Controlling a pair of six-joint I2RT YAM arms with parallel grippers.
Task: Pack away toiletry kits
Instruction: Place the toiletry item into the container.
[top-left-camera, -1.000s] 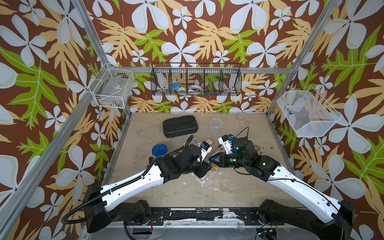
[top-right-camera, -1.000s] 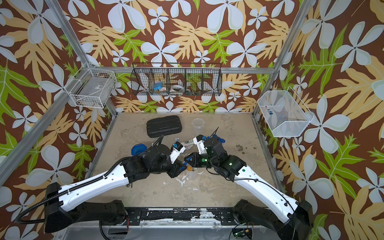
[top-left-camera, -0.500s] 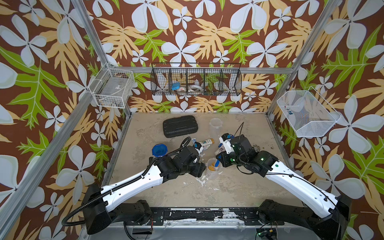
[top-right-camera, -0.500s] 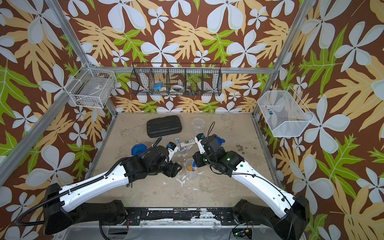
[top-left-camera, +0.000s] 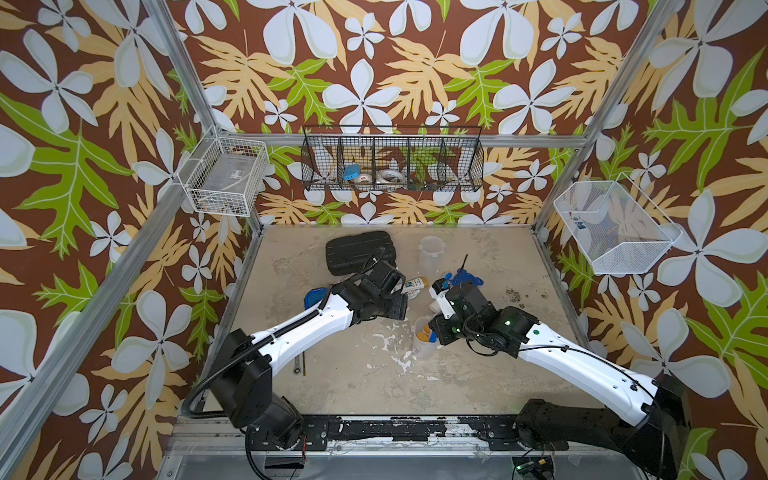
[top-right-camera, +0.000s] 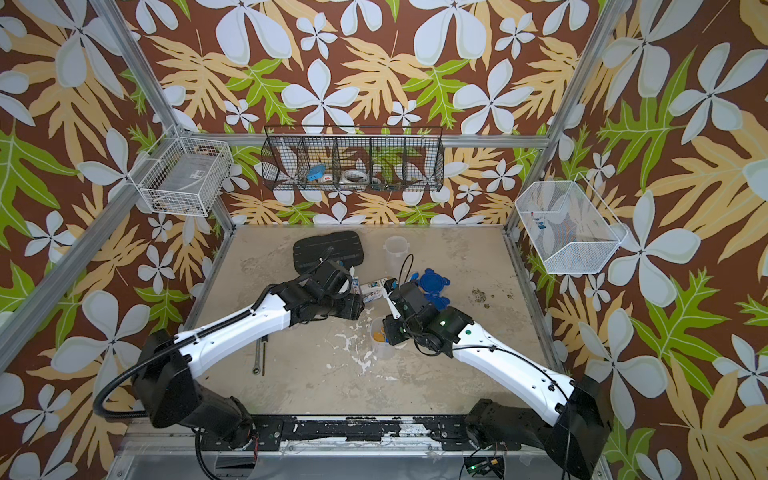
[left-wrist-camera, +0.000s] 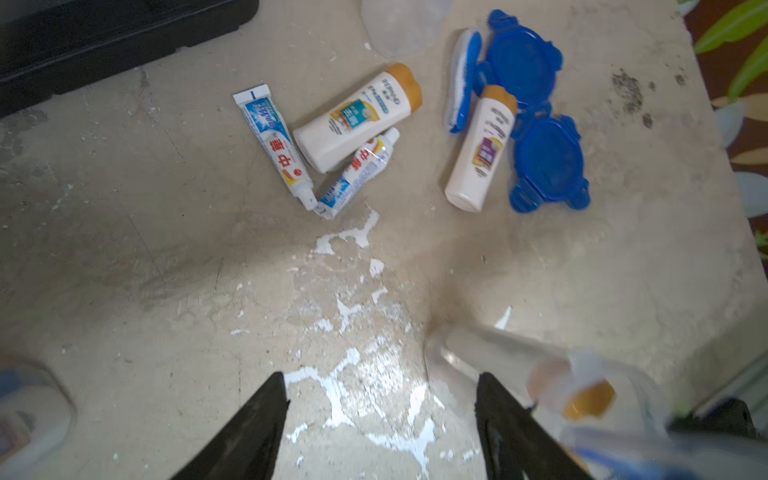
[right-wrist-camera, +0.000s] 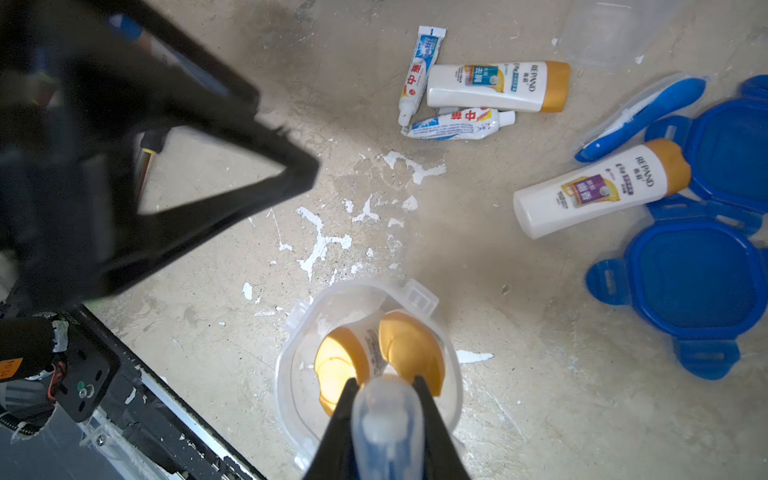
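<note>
Two bottles (right-wrist-camera: 411, 353) crowd the tumbler's (right-wrist-camera: 284, 374) rim beneath the right claw's (right-wrist-camera: 384, 380) toothbrush (right-wrist-camera: 386, 424).

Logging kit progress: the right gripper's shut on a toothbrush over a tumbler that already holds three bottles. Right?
No, two, not three: the right wrist view shows two orange-capped bottles in the tumbler. The right gripper is shut on a toothbrush over it.

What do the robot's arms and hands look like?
The left arm and right arm have smooth white shells between bulky black joints. The right one shows green lights. A black ribbed hose loops from the left base; thin black wires curl at the right wrist. The left hand and right hand each have two black tapering fingers.
</note>
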